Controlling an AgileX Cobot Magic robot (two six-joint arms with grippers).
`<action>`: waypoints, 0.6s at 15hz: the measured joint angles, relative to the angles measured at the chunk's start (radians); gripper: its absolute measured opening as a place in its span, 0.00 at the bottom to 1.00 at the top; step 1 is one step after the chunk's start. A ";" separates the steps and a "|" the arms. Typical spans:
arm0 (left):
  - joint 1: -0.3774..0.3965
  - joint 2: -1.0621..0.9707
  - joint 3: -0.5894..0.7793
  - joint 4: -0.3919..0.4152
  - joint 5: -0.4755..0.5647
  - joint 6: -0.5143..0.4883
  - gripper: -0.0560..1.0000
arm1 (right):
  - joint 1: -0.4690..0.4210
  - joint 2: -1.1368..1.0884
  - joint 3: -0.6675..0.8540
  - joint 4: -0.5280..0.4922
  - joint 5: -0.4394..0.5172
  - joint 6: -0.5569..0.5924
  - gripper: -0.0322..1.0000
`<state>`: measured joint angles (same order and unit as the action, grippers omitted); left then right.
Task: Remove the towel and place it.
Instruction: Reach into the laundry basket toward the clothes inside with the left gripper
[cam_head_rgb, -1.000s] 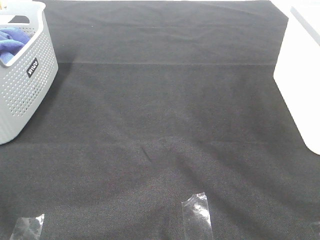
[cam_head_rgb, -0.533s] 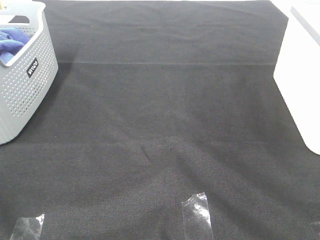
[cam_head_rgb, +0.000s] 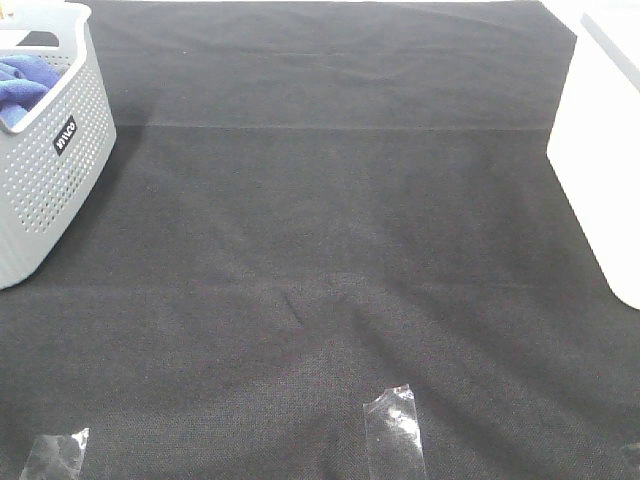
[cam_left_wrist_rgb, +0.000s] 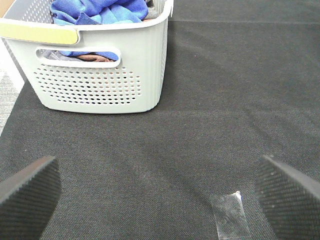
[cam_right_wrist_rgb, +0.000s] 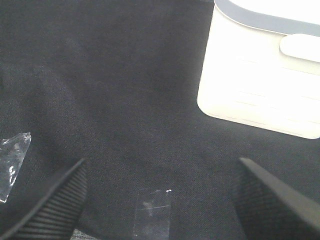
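The blue towel (cam_head_rgb: 24, 82) lies bunched inside the grey perforated basket (cam_head_rgb: 50, 190) at the far left of the table; the left wrist view shows the towel (cam_left_wrist_rgb: 97, 11) heaped at the top of the basket (cam_left_wrist_rgb: 95, 80) over other cloth. My left gripper (cam_left_wrist_rgb: 159, 192) is open, its fingers wide apart above the black cloth, well short of the basket. My right gripper (cam_right_wrist_rgb: 159, 200) is open too, over bare black cloth near the white box (cam_right_wrist_rgb: 260, 75). Neither arm shows in the exterior high view.
A black tablecloth (cam_head_rgb: 320, 250) covers the table. A white box (cam_head_rgb: 605, 150) stands at the right edge. Clear tape patches (cam_head_rgb: 395, 430) lie near the front edge, another tape patch (cam_head_rgb: 55, 455) at the front left.
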<state>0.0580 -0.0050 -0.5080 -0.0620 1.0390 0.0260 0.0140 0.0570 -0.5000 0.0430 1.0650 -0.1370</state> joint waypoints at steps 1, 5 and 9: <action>0.000 0.000 0.000 0.000 0.000 0.000 0.99 | 0.000 0.000 0.000 0.000 0.000 0.000 0.76; 0.000 0.000 0.000 0.000 0.000 0.000 0.99 | 0.000 0.000 0.000 0.000 0.000 0.000 0.76; 0.000 0.000 0.000 0.000 0.000 0.000 0.99 | 0.000 0.000 0.000 0.000 0.000 0.000 0.76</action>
<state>0.0580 -0.0050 -0.5080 -0.0620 1.0390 0.0260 0.0140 0.0570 -0.5000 0.0430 1.0650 -0.1370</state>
